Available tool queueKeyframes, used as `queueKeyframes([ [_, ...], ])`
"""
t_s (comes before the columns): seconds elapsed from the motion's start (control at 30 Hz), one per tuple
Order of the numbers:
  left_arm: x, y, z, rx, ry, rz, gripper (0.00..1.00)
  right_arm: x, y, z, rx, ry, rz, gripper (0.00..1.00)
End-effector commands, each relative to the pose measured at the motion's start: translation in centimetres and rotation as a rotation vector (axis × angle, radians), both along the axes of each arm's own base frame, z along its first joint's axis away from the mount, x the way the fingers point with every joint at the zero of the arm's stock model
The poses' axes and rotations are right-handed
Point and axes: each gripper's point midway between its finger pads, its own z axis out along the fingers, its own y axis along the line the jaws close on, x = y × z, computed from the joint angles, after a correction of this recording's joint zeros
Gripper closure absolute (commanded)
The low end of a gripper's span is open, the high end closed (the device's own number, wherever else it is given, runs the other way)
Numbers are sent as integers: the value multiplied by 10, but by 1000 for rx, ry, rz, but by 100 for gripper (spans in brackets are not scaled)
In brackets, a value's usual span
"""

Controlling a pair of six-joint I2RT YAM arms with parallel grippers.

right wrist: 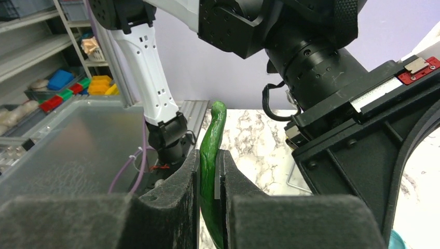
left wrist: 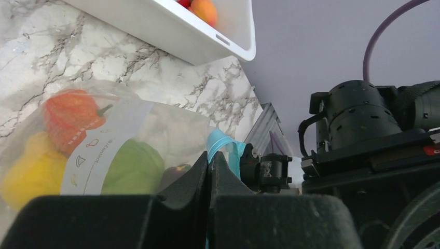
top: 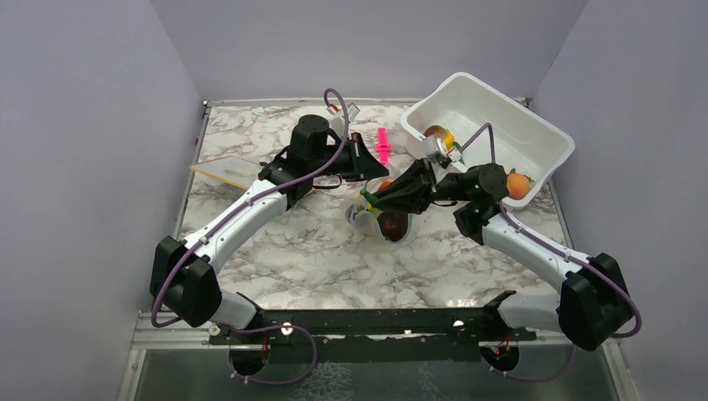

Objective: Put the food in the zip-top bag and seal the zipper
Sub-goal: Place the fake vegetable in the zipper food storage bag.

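Marble-pattern table [top: 275,276], plain lavender walls [top: 92,125] on three sides. Both arms reach to table centre, where the zip-top bag [left wrist: 171,124] lies, clear w/ a white printed label.

L wrist cam: left gripper [left wrist: 209,167] is closed tight, fingers [left wrist: 191,179] pinching the light blue zipper [left wrist: 222,145] at the bag's edge. The strip sticks up just above the fingertips. Inside the bag: orange-red pepper [left wrist: 70,116], yellow piece [left wrist: 28,171] below it, green ball [left wrist: 132,167] behind the label, and a dark piece [left wrist: 175,171] right next to the fingers, partly hidden.

R wrist cam: right gripper [right wrist: 208,168] is nearly closed, clamping a slim green veg piece [right wrist: 215,124] between its pads. The piece stands upright, curved tip above the fingers. In the top view this gripper sits over the bag, beside a dark brown piece [top: 392,224] in the pouch. Can't tell if the green piece is already in the bag's mouth.

White tub [top: 534,125] at far right, tilted diag. It holds an orange fruit [top: 518,185] at its near end and a brown-and-yellow piece [top: 439,134] at its far-left end. Pink clip [top: 382,144] lies on the table between tub and L arm. Yellowish board [top: 227,171] lies flat at left, partly under the L arm.
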Motion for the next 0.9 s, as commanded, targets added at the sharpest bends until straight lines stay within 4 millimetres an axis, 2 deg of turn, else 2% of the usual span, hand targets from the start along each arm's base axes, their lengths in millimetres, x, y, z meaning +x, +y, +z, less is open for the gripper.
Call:
queueKeyframes([
  [0.0,-13,2,37,-93,-60,-40,100,8,5,-11,-42,-123,-12,99],
  [0.13,-17,4,44,-100,-81,-49,100,31,7,-23,-103,-172,-123,99],
  [0.4,-26,5,50,-113,-89,-95,100,46,3,-55,-195,-141,-212,99],
  [0.67,-26,13,43,-69,-132,-105,100,53,-5,-63,-233,-142,-291,98],
  [0.87,-20,23,40,-54,-162,-88,100,47,-7,-55,-215,-145,-285,98],
])
